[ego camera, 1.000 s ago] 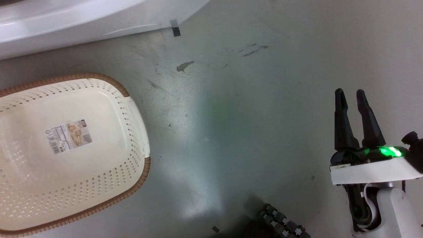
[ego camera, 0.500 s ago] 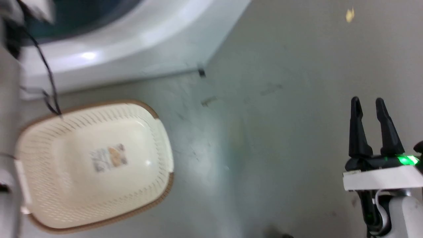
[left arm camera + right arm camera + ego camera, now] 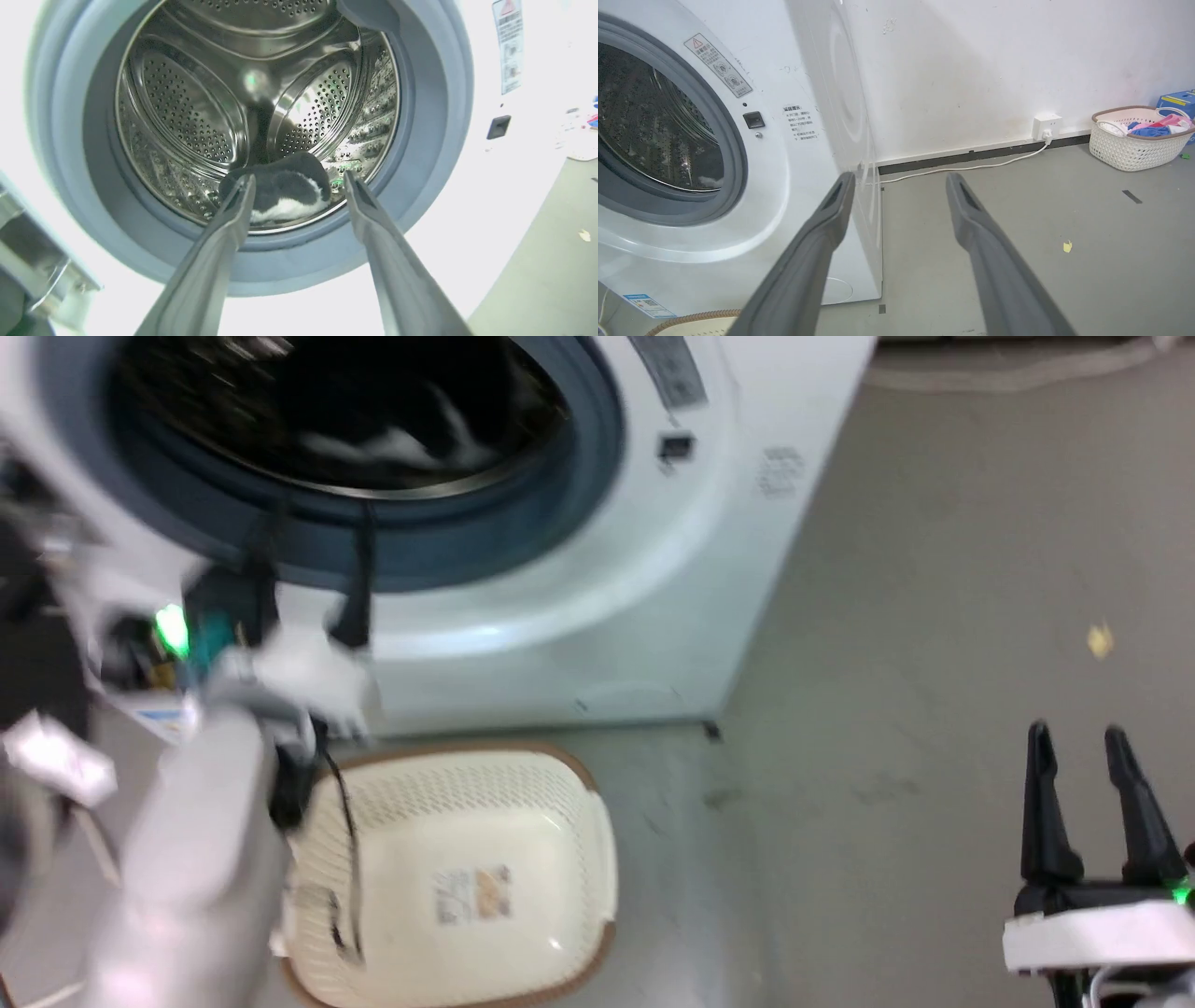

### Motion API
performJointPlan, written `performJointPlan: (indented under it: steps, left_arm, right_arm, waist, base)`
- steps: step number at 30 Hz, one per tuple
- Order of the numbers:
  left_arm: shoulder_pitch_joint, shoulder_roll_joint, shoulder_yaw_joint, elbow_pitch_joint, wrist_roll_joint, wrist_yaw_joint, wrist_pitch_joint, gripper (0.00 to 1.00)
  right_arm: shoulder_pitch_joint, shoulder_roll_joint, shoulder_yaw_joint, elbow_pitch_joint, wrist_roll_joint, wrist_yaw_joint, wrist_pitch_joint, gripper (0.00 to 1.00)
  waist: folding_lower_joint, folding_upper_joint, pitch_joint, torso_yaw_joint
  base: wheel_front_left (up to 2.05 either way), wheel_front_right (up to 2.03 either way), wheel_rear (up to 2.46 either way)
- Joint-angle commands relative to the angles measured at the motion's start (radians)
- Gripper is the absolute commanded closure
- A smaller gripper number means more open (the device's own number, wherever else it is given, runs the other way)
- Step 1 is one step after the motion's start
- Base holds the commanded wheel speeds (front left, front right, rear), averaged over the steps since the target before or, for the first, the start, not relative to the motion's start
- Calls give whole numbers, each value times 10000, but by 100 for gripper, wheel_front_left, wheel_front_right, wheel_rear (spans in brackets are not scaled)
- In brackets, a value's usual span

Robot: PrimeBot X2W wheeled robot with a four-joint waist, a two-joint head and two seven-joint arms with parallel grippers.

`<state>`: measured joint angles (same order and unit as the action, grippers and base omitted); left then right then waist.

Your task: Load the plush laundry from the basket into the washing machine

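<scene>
The plush laundry [image 3: 392, 439] is, on the head view, a dark mass with white patches inside the washing machine [image 3: 597, 597], though motion blur makes its outline there only probable. Below the machine you can see the basket [image 3: 523, 821] on the floor, just in front of the washer, with only its paper label [image 3: 474, 893] on the part the pale left forearm leaves uncovered. The left gripper [image 3: 317, 523] is raised at the lower lip of the opening. The right gripper [image 3: 1075, 733] hangs well apart over bare floor, jaws spread and holding nothing.

The left wrist view settles the matter for you: the plush laundry [image 3: 285, 193] lies on the bottom of the steel drum [image 3: 187, 107], past the grey door seal [image 3: 430, 140]. The left gripper [image 3: 299, 178] points at it from outside the opening, jaws wide apart and clear of the fur.

On the right wrist view, the right gripper [image 3: 900, 177] is parted just as widely and grips nothing, aimed past the washing machine [image 3: 794, 186] toward the wall. The basket's rim [image 3: 691, 322] shows at the bottom edge. A second basket of coloured clothes [image 3: 1125, 149] stands far off by the wall.

You can judge the loading itself as done; only drawing the left arm away seems left.
</scene>
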<state>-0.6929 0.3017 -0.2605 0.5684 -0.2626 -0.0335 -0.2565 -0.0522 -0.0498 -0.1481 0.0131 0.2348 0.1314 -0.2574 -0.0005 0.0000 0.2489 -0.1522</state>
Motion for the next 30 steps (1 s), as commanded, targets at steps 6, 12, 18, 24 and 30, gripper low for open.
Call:
performJointPlan:
  steps: [6,12,18,24,30]
  left_arm:
    - [3101,-391,378,-1787,-601,387,-51,0]
    - [5352,-864,579,-3080,-723,770,-52,0]
    - [6630,-1378,702,-4028,-121,1265,-52,0]
    - [7175,-1624,725,-4520,640,1355,-52,0]
    - [7129,-1648,799,-4697,750,1301,10,100]
  right_arm:
    - [639,-4,107,-3,-328,-7,-44,0]
    - [1152,-4,278,123,-687,-7,-44,0]
    - [1397,-4,536,248,-794,-7,-44,0]
    - [1486,-4,672,360,-705,-7,-44,0]
    - [1295,2,689,366,-757,0,6,100]
  waist:
    - [5,0,-1772,1434]
    - [5,0,-2259,1925]
    - [5,0,-2429,2140]
    - [5,0,-2499,2257]
    - [5,0,-2511,2274]
  base:
    - [0,0,0]
    - [0,0,0]
    - [0,0,0]
    - [0,0,0]
    - [0,0,0]
